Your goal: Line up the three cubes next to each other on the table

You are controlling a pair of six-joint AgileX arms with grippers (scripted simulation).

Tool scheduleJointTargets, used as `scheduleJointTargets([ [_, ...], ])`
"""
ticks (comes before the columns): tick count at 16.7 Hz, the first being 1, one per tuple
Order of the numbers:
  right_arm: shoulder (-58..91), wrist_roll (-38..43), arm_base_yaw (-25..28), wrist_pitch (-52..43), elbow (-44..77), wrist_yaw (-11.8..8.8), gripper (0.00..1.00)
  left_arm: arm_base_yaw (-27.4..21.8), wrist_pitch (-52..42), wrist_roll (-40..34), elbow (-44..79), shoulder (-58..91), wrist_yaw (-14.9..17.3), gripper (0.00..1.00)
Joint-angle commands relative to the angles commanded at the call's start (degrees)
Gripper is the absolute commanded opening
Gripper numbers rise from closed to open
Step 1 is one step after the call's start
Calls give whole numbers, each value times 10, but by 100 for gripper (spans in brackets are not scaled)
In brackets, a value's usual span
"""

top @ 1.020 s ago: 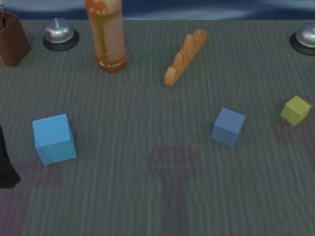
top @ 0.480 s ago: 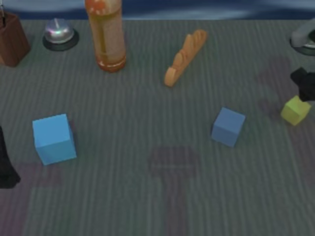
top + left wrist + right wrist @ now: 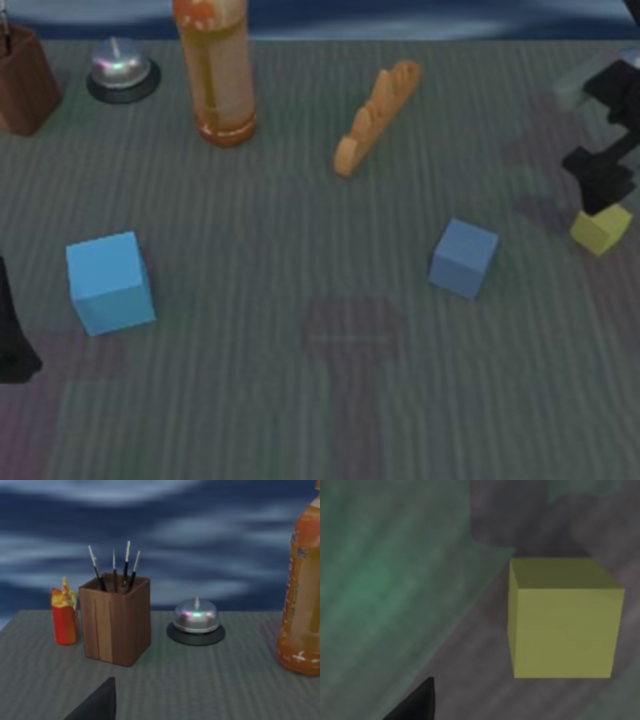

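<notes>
Lime-green cube [image 3: 602,230] partly hidden under right tool [image 3: 598,192].

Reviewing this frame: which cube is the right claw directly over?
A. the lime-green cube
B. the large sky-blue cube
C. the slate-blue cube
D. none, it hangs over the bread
A: in the top view the right claw sits just above the lime-green cube at the table's right edge, and the right wrist view shows that cube close beneath it.
</notes>
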State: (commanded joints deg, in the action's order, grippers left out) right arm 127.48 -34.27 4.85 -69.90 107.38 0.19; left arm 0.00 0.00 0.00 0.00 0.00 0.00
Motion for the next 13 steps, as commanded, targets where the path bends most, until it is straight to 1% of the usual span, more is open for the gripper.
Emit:
scheduleJointTargets([
  [6,2,0,-2,11,-10,0,100,0,0,0,0,0,0,100],
  [13,50,2,1,160,-107,1,100,0,0,0,0,0,0,100],
])
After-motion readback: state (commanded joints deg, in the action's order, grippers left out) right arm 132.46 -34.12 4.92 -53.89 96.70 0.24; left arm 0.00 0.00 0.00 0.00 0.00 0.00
